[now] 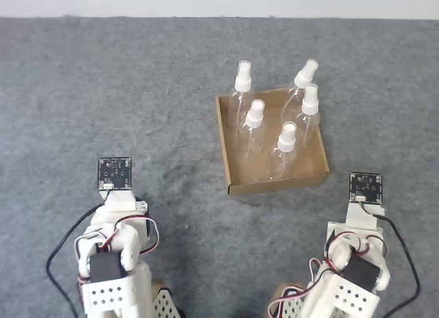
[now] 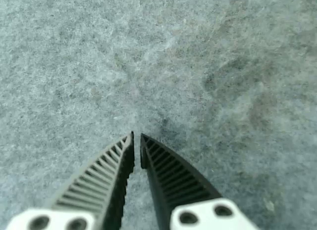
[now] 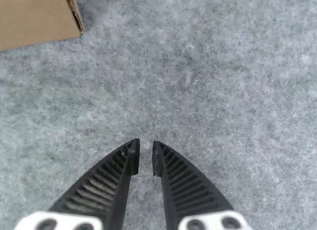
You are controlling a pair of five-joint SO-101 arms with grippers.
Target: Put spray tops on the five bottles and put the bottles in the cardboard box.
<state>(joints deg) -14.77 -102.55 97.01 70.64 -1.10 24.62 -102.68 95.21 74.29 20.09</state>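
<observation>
Several clear bottles stand upright in the open cardboard box at the table's middle right, each with a white spray top, such as the nearest one and the far left one. My left gripper is shut over bare grey carpet, nothing between its ribbed black fingers. My right gripper is shut too, empty, just short of the box's near corner. In the high view the left arm sits at the front left and the right arm at the front right, both drawn back from the box.
Grey carpet covers the whole table. A pale wall strip runs along the far edge. Cables loop around both arm bases at the front.
</observation>
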